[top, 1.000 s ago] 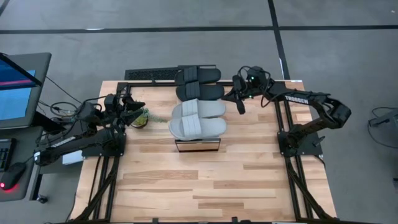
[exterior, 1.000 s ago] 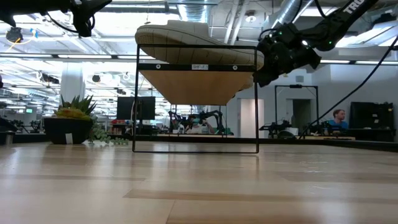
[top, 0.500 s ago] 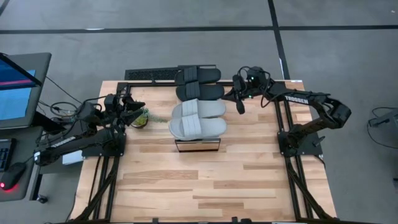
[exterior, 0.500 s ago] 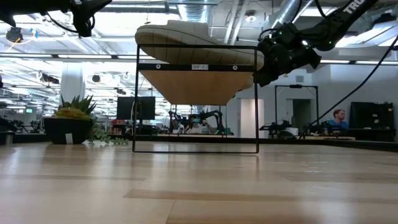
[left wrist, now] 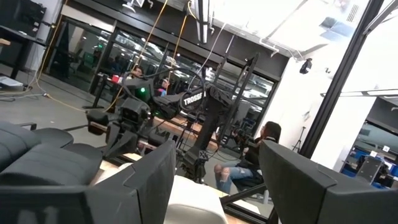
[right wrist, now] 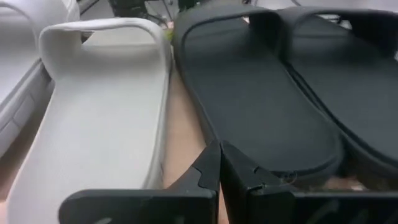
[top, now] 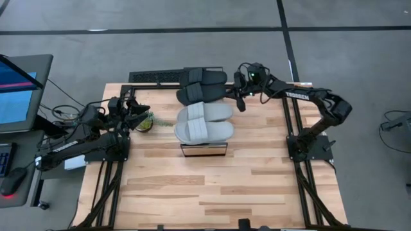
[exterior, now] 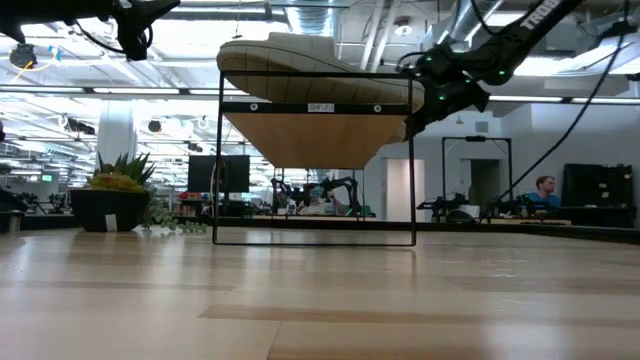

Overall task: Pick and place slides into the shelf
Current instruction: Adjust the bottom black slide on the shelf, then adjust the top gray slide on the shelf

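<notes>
While all four slides lie on shelf (top: pixel 203 150), right gripper (top: pixel 242 102) is kept shut, empty, at heel of black slides (top: pixel 202 86), likely for nudging them straight. Grey slides (top: pixel 204 122) rest beside black pair on shelf. Left gripper (top: pixel 136 114) is parked part open, empty, well left of shelf, by plant (top: pixel 146 121).

Four wide-strap slide sandals lined up on a long light-wood shelf.

The two pale grey-green slides (top: pixel 204 123) lie side by side, soles down, atop the light-wood shelf with its black metal front edge (top: pixel 203 149). The two black slides (top: pixel 202 86) lie side by side just behind them, at the table's far edge, the nearer one skewed.
</notes>
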Motion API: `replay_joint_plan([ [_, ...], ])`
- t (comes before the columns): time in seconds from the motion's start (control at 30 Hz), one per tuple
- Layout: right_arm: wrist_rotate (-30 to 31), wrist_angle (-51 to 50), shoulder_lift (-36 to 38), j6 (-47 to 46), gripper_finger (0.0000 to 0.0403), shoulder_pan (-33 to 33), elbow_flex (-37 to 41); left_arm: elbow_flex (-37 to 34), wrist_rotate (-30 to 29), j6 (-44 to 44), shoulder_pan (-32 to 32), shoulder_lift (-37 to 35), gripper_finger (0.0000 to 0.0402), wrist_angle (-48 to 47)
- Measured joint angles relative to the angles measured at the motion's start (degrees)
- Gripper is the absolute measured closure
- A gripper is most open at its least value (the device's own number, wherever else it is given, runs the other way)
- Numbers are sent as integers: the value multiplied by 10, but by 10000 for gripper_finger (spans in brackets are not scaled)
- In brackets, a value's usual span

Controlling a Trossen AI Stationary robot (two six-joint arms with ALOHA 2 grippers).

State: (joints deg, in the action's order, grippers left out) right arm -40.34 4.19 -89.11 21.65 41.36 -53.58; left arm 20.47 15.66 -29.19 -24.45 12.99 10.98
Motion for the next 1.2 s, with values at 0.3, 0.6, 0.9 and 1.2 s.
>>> replay_joint_plan([
  [0.3, 47, -103, -5, 55, 403, -18, -67, 0, 1, 0, 0, 0, 182, 0],
  [0.6, 36, -156, 75, 50, 403, -3, -75, 0, 6, 0, 0, 0, 182, -20],
  [0.9, 34, -337, 132, 83, 403, -58, -75, 0, 6, 0, 0, 0, 182, -25],
  [1.2, 77, -398, 123, 86, 403, -105, -70, 0, 4, -21, 15, 1, 182, -67],
])
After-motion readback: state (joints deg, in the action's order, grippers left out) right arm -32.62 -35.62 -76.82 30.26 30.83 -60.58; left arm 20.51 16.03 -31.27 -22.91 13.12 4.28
